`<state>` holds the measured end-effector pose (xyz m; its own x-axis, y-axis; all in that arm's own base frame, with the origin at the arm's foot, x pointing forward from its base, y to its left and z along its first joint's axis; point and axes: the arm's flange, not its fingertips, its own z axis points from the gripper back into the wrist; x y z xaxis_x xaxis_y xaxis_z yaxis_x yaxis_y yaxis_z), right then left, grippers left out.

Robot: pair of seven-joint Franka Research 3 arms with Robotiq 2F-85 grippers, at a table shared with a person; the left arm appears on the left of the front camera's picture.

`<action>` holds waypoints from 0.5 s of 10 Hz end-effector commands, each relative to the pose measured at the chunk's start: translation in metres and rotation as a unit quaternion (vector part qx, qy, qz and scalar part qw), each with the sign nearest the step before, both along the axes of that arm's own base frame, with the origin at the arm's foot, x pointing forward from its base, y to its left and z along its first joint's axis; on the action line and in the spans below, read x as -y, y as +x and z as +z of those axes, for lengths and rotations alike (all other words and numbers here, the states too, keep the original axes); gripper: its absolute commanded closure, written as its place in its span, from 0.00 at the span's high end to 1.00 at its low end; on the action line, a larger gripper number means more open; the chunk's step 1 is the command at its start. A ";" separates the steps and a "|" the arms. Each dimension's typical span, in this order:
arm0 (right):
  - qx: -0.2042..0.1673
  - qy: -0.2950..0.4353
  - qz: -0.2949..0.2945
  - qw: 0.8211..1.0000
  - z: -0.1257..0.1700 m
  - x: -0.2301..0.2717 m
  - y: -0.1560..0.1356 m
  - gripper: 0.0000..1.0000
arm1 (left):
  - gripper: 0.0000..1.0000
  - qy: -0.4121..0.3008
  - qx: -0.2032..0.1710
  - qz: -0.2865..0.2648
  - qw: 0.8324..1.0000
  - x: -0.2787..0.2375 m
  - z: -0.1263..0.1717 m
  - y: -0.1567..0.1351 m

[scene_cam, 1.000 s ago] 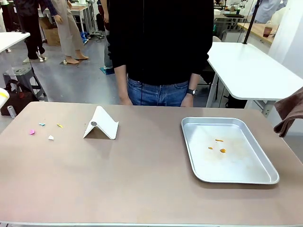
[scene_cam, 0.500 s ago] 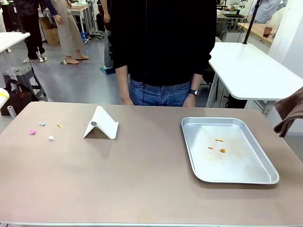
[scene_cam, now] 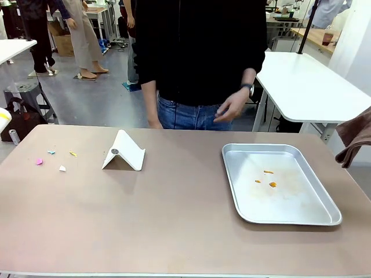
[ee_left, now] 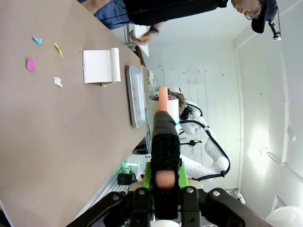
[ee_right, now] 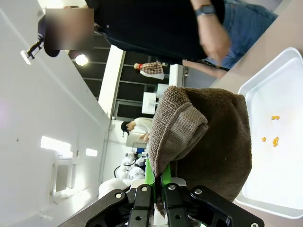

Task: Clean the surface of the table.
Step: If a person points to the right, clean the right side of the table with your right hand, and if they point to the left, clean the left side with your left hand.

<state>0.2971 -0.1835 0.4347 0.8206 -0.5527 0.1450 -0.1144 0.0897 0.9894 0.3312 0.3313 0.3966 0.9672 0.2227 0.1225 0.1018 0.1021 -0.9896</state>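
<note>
**Both grippers loaded, scraps lying on the table**

The table (scene_cam: 174, 226) spans the front view, its tan top stretching out below the person standing at 12 o'clock. Toward 9 o'clock from the table's middle lie four bits of paper: a pink scrap (scene_cam: 39, 161), a blue scrap (scene_cam: 51, 152), a yellow scrap (scene_cam: 73, 153) and a white scrap (scene_cam: 62, 168). They are near one another but apart. At about 11 o'clock a white folded card (scene_cam: 123, 152) stands like a tent, near the scraps and not touching them. At 3 o'clock a silver tray (scene_cam: 237, 191) rests flat on the top, with a few orange crumbs (scene_cam: 272, 184) near its middle.

The person's hand (scene_cam: 232, 108) hangs in the air at waist height beyond the far edge, at 11 o'clock from the tray, touching nothing. A watch sits on that wrist.

In the left wrist view the left gripper (ee_left: 164, 176) has its fingers pressed onto a black tool (ee_left: 165, 137), rough-textured with a peach-coloured tip. The tool juts straight out along the fingers. I cannot tell what kind of tool it is. The tabletop lies at that view's 9 o'clock side, well apart from the tool.

In the right wrist view the right gripper (ee_right: 156, 182) pinches a brown cloth (ee_right: 208, 137), folded and draping. The front view shows the cloth at the picture's 3 o'clock edge, apart from the tray.
</note>
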 end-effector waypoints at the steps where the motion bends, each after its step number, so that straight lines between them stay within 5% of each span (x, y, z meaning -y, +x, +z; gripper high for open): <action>1: 0.003 0.013 -0.003 1.000 0.005 0.000 0.000 0.00 | 0.00 0.002 0.000 -0.002 1.000 -0.001 0.001 -0.003; 5: 0.003 0.013 -0.003 1.000 0.005 0.000 0.000 0.00 | 0.00 0.002 0.000 -0.002 1.000 -0.001 0.001 -0.003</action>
<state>0.2971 -0.1835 0.4347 0.8206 -0.5527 0.1450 -0.1144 0.0897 0.9894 0.3312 0.3313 0.3966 0.9672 0.2227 0.1225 0.1018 0.1021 -0.9896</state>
